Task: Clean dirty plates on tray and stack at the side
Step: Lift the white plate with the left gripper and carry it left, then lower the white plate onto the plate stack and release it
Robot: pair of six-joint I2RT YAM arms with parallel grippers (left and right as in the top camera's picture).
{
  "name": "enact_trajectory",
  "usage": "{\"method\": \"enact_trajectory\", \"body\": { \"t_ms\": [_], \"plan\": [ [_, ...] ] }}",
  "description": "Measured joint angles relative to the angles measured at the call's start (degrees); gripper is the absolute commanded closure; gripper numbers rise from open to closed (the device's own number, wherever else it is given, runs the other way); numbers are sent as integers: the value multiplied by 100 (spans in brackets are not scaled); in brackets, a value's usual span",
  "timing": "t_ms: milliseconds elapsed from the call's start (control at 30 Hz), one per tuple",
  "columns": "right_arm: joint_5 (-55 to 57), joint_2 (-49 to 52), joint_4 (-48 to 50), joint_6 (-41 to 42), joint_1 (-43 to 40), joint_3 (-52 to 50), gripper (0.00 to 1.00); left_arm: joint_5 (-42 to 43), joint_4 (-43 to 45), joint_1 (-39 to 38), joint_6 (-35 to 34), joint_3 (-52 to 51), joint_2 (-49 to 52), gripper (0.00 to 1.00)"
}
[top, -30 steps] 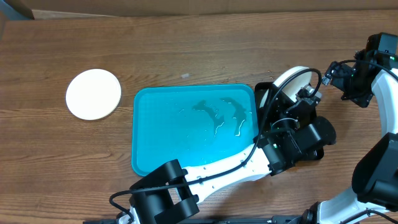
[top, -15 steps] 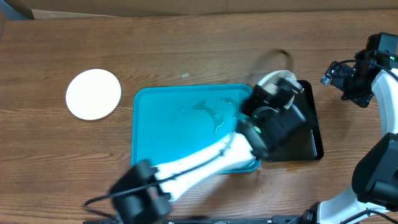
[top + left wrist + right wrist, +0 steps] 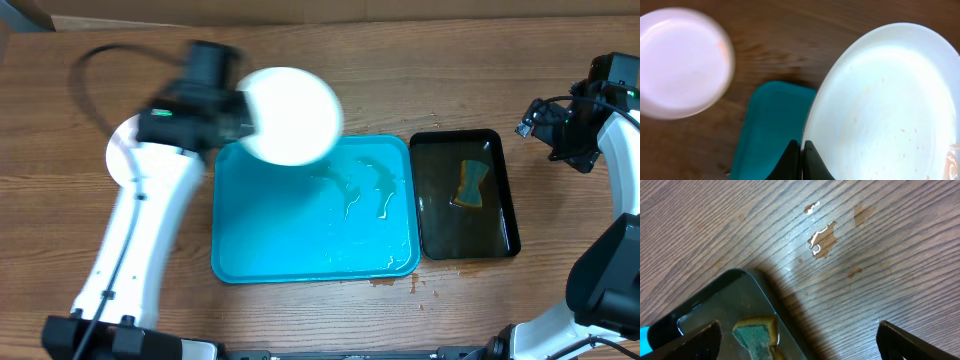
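Far left: white plate (image 3: 682, 62) flat on wooden table (image 3: 400, 80), apart from turquoise tray (image 3: 300, 250). Left gripper (image 3: 801, 152), fingers pinched tight on rim of second white plate (image 3: 885, 100), holds it in air over tray's top-left corner; faint orange specks on its face. Tray holds only water puddles. Just right: black tray (image 3: 440, 230) with sponge (image 3: 468, 185). Right gripper (image 3: 799, 330) spread wide, empty. Likely near finish: carried plate needs stacking. Table dark-grained, wet spots (image 3: 822, 237); room unseen.
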Motion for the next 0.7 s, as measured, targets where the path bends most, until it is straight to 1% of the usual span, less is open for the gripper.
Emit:
{"method": "enact_trajectory", "body": {
  "t_ms": [133,333,533,700],
  "plan": [
    [2,0,0,-2,0,0,0,365,-326,1421,-127,0,0,96],
    [2,0,2,2,0,0,0,551,-402,3281,-151,0,0,96],
    [0,0,0,2,0,0,0,546,-422,4354,-153,-2,0,96],
    [0,0,2,0,0,0,0,529,-273,4885,-299,-212,-4,96]
  ]
}}
